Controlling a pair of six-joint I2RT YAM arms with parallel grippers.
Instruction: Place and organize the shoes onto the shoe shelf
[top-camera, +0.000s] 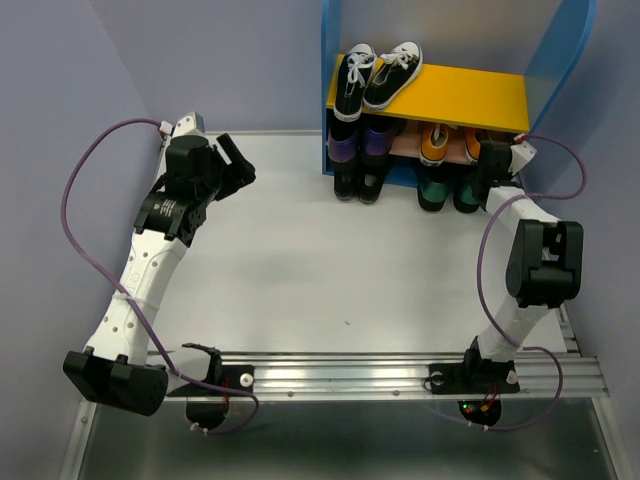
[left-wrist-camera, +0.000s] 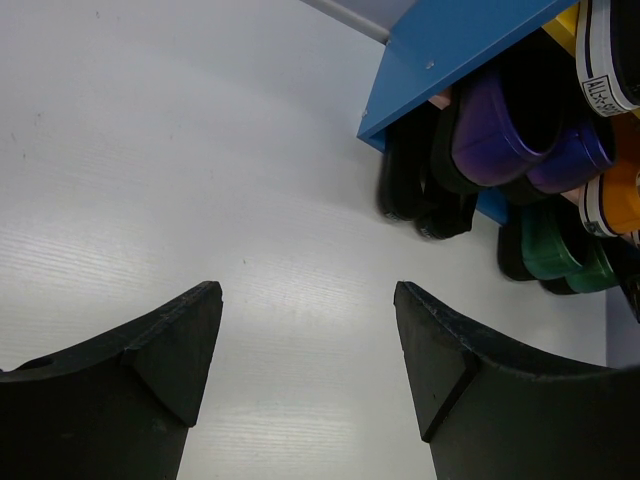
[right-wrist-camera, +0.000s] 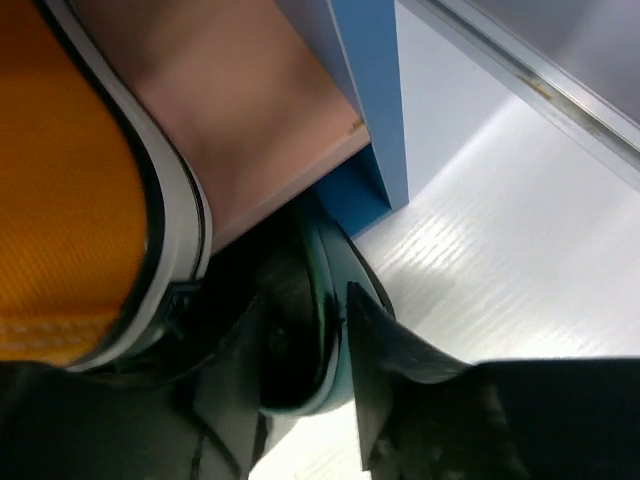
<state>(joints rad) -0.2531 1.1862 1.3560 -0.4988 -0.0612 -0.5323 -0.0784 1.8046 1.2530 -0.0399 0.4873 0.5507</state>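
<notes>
The shoe shelf (top-camera: 328, 90) stands at the back with its yellow upper board (top-camera: 470, 95). Two orange sneakers (top-camera: 434, 143) sit on the lower board. On the table under it stand two black low shoes (top-camera: 358, 186) at the left and two dark green loafers (top-camera: 432, 190) at the right. My right gripper (top-camera: 492, 160) is at the right-hand loafer. In the right wrist view its jaws (right-wrist-camera: 306, 292) are parted around that loafer's (right-wrist-camera: 322, 385) heel wall, one finger inside, one outside. My left gripper (left-wrist-camera: 305, 290) hangs open and empty over the table, left of the shelf.
Black sneakers with white laces (top-camera: 385, 72) lie on the yellow board, and purple shoes (top-camera: 345, 148) sit on the lower board's left half. Purple walls close in the back and left. A metal rail (top-camera: 400, 368) carries both arm bases at the near edge.
</notes>
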